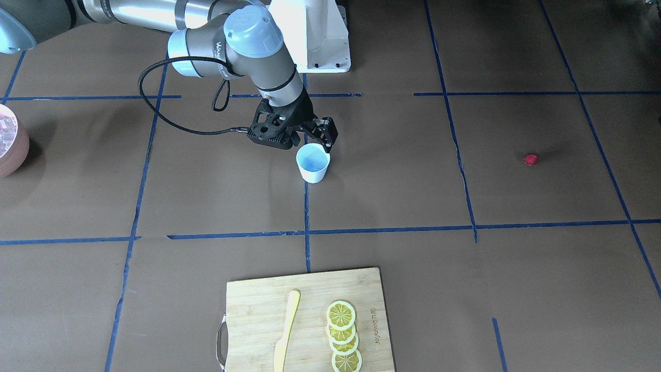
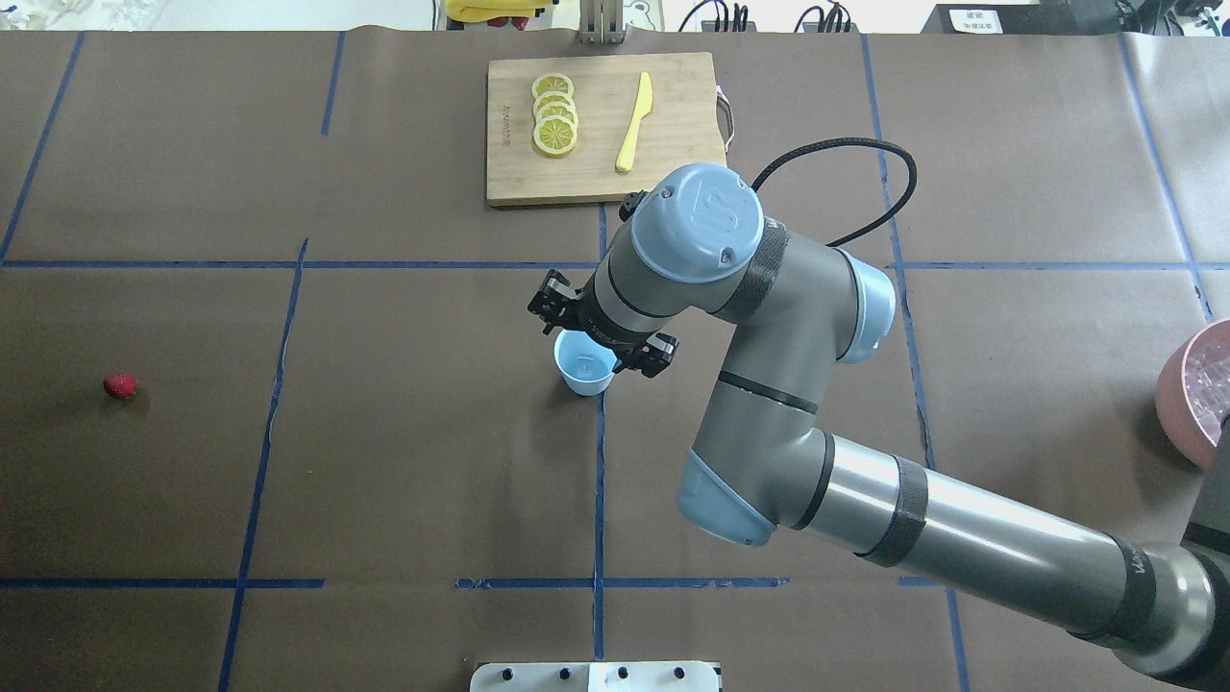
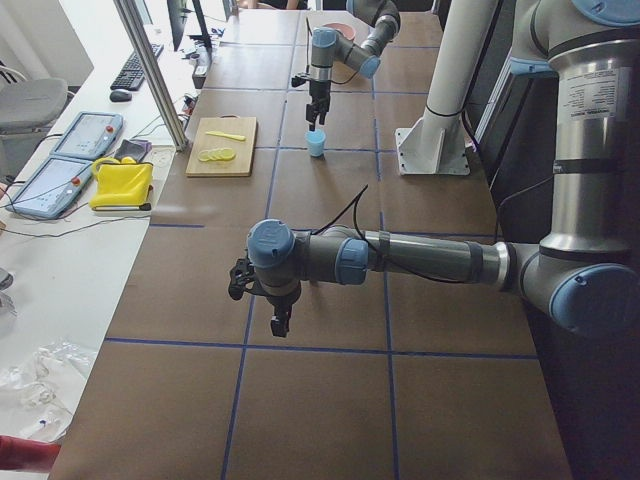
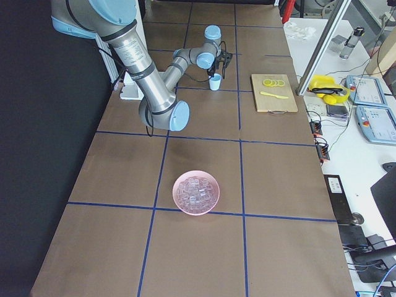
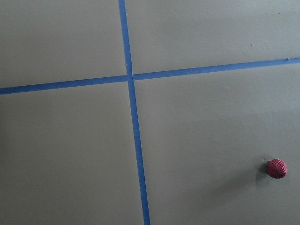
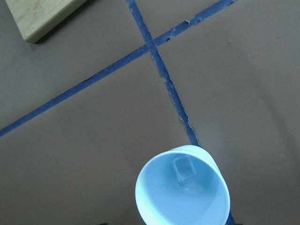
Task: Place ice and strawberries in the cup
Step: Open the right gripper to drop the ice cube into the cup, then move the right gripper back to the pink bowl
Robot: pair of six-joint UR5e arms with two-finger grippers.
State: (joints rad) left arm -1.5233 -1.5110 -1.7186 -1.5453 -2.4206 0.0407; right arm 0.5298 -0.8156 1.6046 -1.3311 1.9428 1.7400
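— At the middle of the table (image 1: 413, 181), what is the right end effector (image 1: 325, 144) doing?

— It hangs just over the white cup (image 1: 313, 164), with one fingertip right beside the rim. Its fingers look spread and carry nothing. One ice cube (image 6: 184, 168) lies on the cup's blue bottom.

— And the rest?

— More ice cubes (image 4: 196, 192) sit in the pink bowl (image 4: 176, 197), well apart on the robot's right. The strawberry (image 1: 530, 159) lies alone, far out to the robot's left. The left end effector (image 3: 279, 324) hovers above the table near it, and I cannot tell whether it is spread or pressed together.

— What could go wrong?

— The cup looks light. On a sideways pull-out that fingertip could catch the rim and tip it, spilling the cube. The berry is small and rounded, so an off-centre pinch may squirt it away. Slick cubes may also slip on the long carry from the bowl.
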